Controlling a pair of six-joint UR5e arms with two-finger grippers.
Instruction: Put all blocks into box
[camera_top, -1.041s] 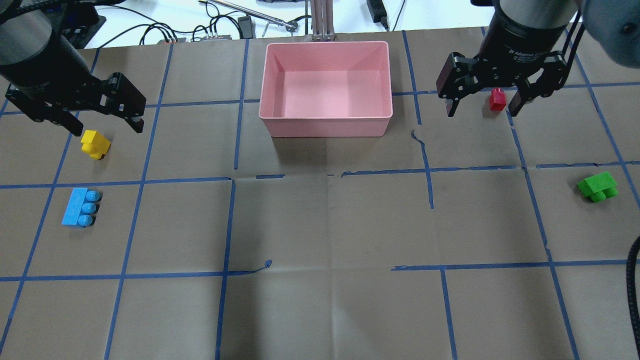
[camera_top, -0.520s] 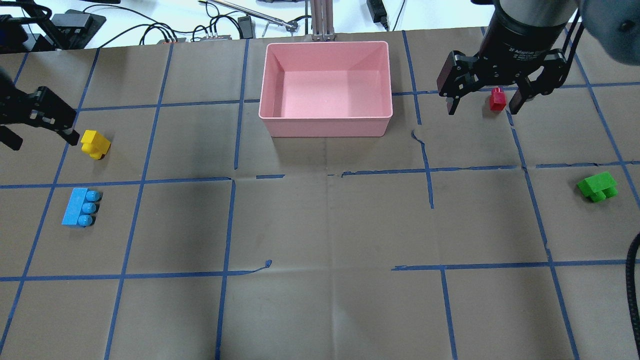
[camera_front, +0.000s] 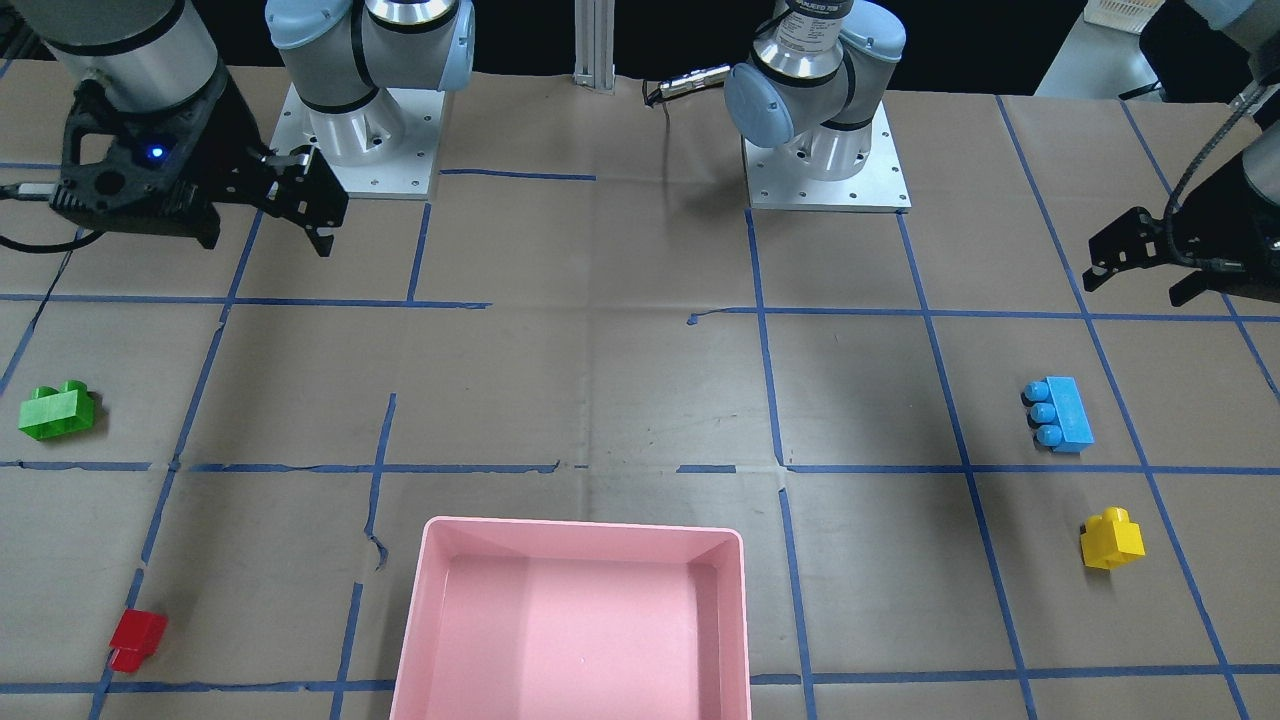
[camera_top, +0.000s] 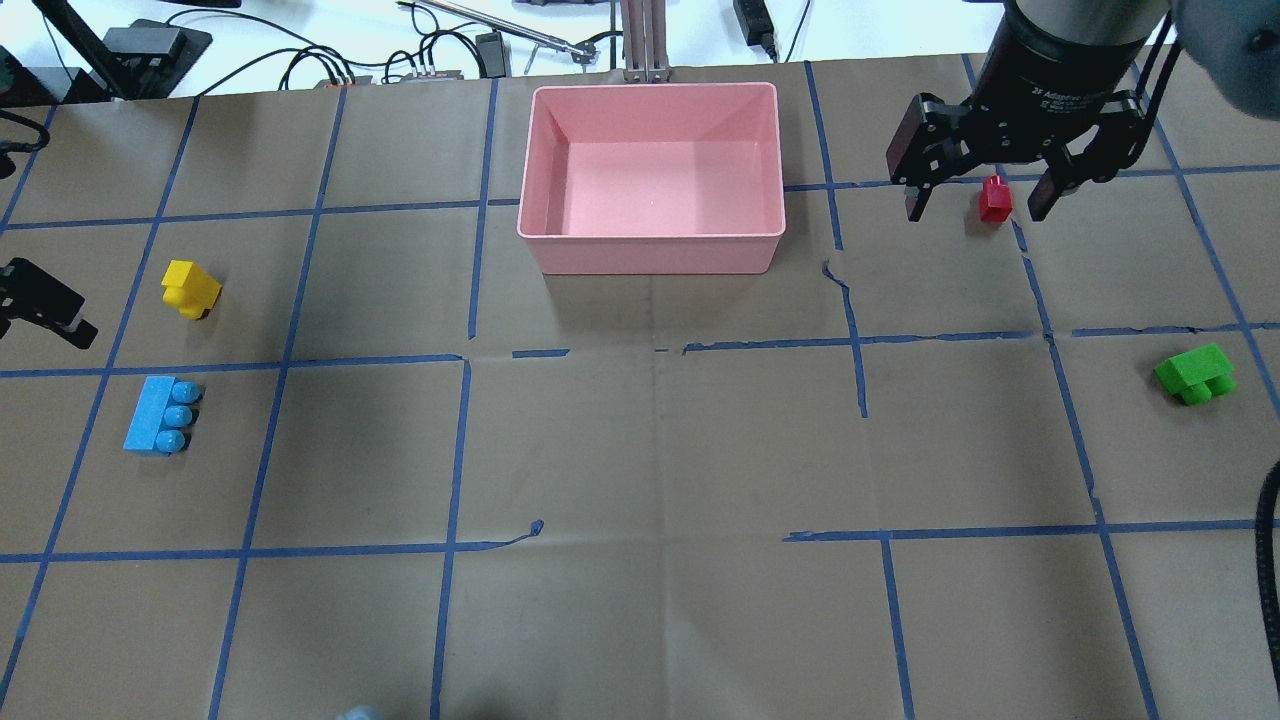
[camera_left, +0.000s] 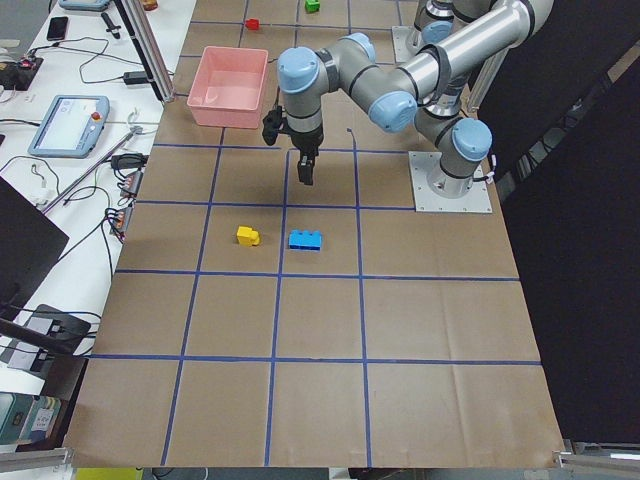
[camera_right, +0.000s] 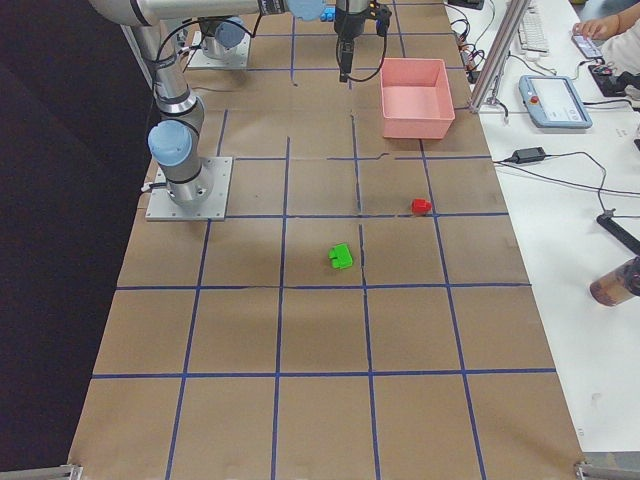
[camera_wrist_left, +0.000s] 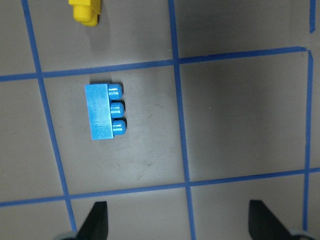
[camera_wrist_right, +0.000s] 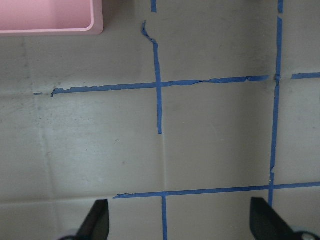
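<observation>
Front view: the pink box (camera_front: 580, 527) is sitting at the bottom edge, its near side getting cut off. All four blocks are lying on the table (camera_front: 600, 380) outside it. The red block (camera_front: 137, 638) and green block (camera_front: 57, 411) are off to one side, the blue block (camera_front: 1058, 414) and yellow block (camera_front: 1111, 538) to the other. The right gripper (camera_front: 200, 215) is hanging up near the robot's base with both fingers showing. The left gripper (camera_front: 1135, 283) is running off the frame.

Overhead: the right gripper (camera_top: 978, 205) is spreading its fingers wide, and the red block (camera_top: 995, 197) is peeking through the gap from this angle. The left gripper (camera_top: 45, 305) is mostly getting chopped by the edge.

Left side view: the left gripper (camera_left: 300, 150) is hovering between the box (camera_left: 228, 100) and the yellow block (camera_left: 247, 236); it's too small to read.

Right side view: the red block (camera_right: 421, 206) and green block (camera_right: 341, 257) are lying mid-table, and the arms are running off the top.

Left wrist: its fingertips (camera_wrist_left: 95, 220) are sitting far apart, pinching nothing. The blue block (camera_wrist_left: 105, 111) is lying on its side, and the yellow one (camera_wrist_left: 86, 11) is getting clipped at the top.

Right wrist: its fingertips (camera_wrist_right: 97, 220) are spread too, and only a box corner (camera_wrist_right: 50, 29) is showing.
</observation>
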